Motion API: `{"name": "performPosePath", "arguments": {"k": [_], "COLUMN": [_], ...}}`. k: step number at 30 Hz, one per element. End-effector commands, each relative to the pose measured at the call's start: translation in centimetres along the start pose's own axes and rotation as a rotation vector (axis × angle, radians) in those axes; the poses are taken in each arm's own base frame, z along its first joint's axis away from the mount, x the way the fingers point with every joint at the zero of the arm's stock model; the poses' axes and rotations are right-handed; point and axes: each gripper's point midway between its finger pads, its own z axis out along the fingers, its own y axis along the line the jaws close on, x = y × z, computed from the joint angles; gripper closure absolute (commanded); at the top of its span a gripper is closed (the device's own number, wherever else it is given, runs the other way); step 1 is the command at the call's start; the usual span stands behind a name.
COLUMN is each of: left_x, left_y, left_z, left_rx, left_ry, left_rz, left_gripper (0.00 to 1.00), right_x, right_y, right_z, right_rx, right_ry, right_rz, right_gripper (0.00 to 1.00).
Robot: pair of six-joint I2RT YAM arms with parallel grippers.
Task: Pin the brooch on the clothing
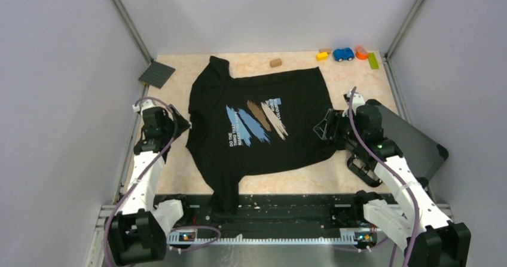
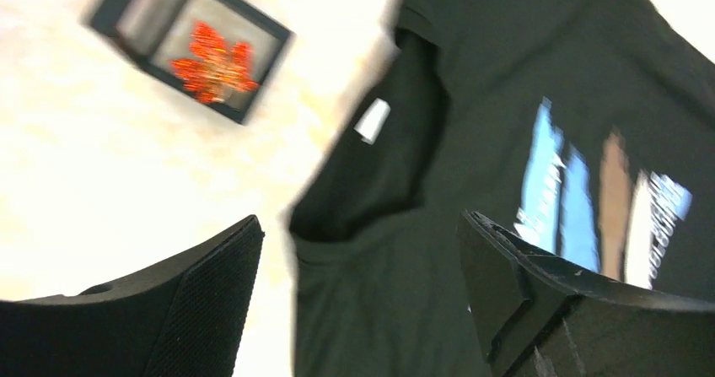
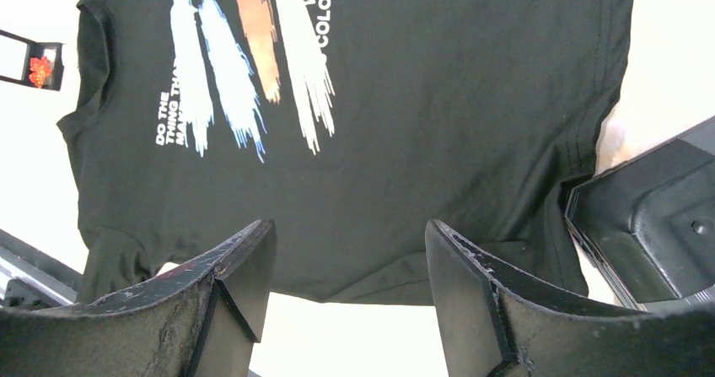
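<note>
The left claw (image 2: 361, 225) and right claw (image 3: 350, 225) hang open and empty over the black T-shirt (image 1: 299, 94) spread across the desk (image 1: 353, 76). The orange-red brooch (image 2: 215, 61) lies in a small black-framed box (image 2: 156, 14) near the desk's left edge, beside the collar.

stretched forward from bases at the near edge: left arm (image 1: 143, 177) on the left, right arm (image 1: 397, 180) on the right, both bent low. left tool (image 2: 362, 250) turned inward, jaws spread wide, holding nothing. right tool (image 3: 350, 250) turned inward too, jaws parted somewhat less, holding nothing.
</note>
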Motion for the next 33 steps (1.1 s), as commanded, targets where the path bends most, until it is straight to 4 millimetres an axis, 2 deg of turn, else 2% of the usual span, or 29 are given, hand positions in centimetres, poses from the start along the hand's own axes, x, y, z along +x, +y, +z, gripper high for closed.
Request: {"name": "performPosePath", "arguments": {"k": [1,5,10,13,19,22,24,33], "left_x": [-3.6,-3.7,-1.9,-1.7,-3.1,-3.2,-3.1,-3.8], "left_y": [3.9,5.9,8.1,9.1,9.7,10.2,10.2,9.3], "left_z": [1.3,3.4,6.2,7.3,8.6,9.6,10.2,11.9], "left_rx": [-0.155,-0.217,-0.306,-0.352,-0.371,-0.371,-0.364,-0.312], "left_ry": [-0.109,-0.078,0.046,0.054,-0.011,-0.008,0.010,0.007], "left_rz": [-0.028,-0.041,-0.039,-0.037,-0.075,-0.106,-0.112,-0.117], "left_gripper": [0.12,0.16,0.23,0.25,0.31,0.35,0.38,0.40], "right_x": [-0.8,-1.1,-1.4,-1.4,-1.0,-1.0,-0.9,-0.6], "right_y": [1.0,1.1,1.2,1.5,1.7,1.6,1.5,1.4], "right_z": [0.1,-0.7,-1.1,-1.0,-0.8,-0.8,-0.7,-0.2], "right_rx": [-0.048,-0.050,-0.050,-0.064,-0.083,-0.078,-0.074,-0.075], "right_ry": [-0.043,-0.072,-0.091,-0.088,-0.072,-0.070,-0.067,-0.045], "right_rz": [-0.035,-0.040,-0.042,-0.043,-0.039,-0.038,-0.037,-0.032], "right_gripper": [0.34,0.34,0.33,0.33,0.33,0.33,0.33,0.33]}}
